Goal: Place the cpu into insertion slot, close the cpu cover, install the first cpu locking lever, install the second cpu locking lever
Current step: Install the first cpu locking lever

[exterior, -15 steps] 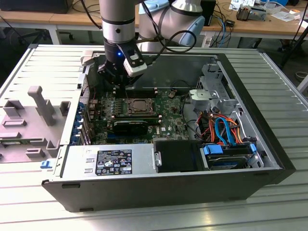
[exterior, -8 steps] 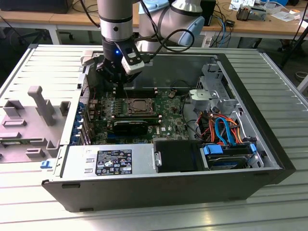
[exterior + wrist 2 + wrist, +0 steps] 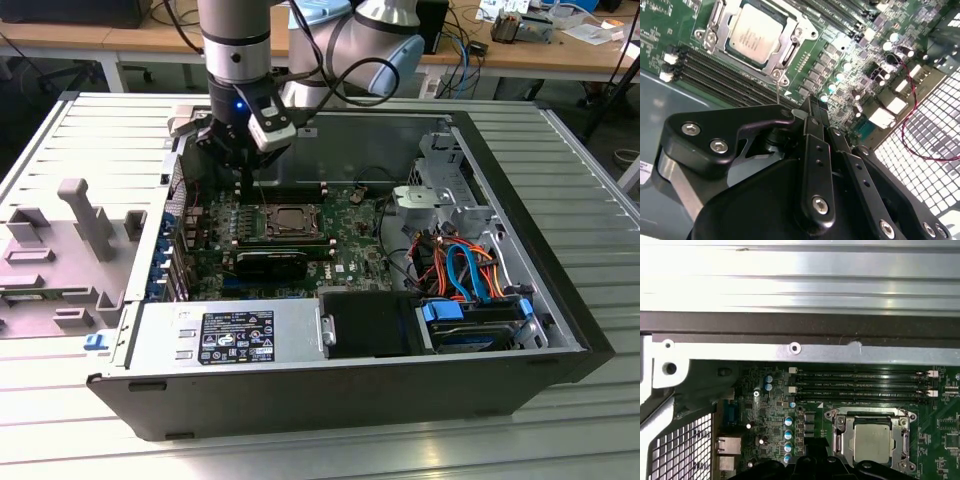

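cpu: the cpu sits seated in the insertion slot on the green motherboard, its dull silver top showing in both wrist views.
cpu cover: the cpu cover lies flat around the chip, framing it through its square window.
locking lever: a thin metal rod stands just beside the socket corner, reaching toward the tool's tips.
tool: the tool hangs inside the open computer case, just beside the socket; its black fingers sit narrow, pressed close together, and they do not grip the rod.
memory slots: long black slots run alongside the socket.
surface: ribbed metal surface carries the case.
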